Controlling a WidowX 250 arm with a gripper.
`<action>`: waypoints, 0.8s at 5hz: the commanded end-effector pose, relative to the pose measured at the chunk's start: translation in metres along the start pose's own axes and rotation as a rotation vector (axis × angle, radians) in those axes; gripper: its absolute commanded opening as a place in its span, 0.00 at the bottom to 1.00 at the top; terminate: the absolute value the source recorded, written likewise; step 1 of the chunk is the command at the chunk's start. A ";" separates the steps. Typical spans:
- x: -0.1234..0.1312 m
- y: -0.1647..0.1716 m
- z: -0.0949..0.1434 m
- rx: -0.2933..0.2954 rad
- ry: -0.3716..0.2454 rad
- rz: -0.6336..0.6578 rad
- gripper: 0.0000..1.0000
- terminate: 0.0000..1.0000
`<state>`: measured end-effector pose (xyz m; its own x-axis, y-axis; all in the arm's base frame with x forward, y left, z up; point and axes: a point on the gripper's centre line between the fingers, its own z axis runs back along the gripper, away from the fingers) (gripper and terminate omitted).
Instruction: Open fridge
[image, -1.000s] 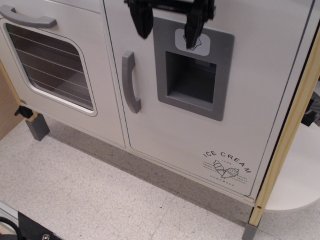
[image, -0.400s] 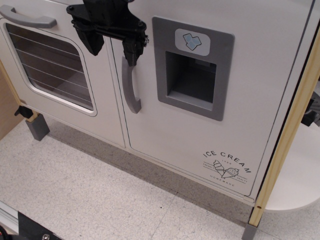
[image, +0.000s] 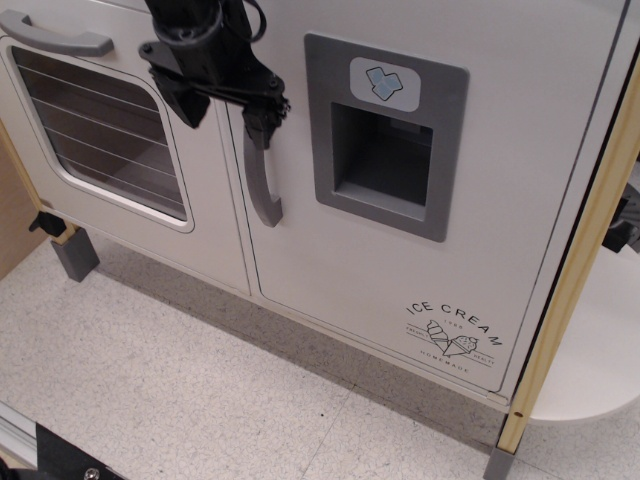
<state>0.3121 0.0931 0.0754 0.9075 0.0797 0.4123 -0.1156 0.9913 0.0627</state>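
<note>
Gripper (image: 228, 118), black and two-fingered, has shifted slightly lower and leftward since the frame a moment earlier, when it already hung by the handle; a second ago it was further right, over the grey ice-dispenser panel (image: 386, 137); its jaws now stand wide apart, gripping nothing; the right finger overlaps the top of the vertical grey handle (image: 260, 175), while the left finger sits over the oven door (image: 120, 140); whether the right finger actually touches the handle cannot be told; the fridge (image: 400, 260), a tall white door, fills the centre and right of the view and is shut, unchanged; its "ICE CREAM" logo (image: 455, 332) sits near its lower right corner; the arm above the gripper is cut off by the top edge; speckled floor (image: 200, 400) lies along the bottom edge.
</note>
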 end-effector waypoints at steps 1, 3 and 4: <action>0.023 0.008 -0.017 -0.008 -0.039 0.008 1.00 0.00; 0.025 0.010 -0.029 -0.024 -0.021 -0.052 1.00 0.00; 0.023 0.010 -0.029 -0.037 -0.020 -0.057 0.00 0.00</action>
<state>0.3343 0.1027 0.0441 0.9216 0.0314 0.3869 -0.0490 0.9982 0.0357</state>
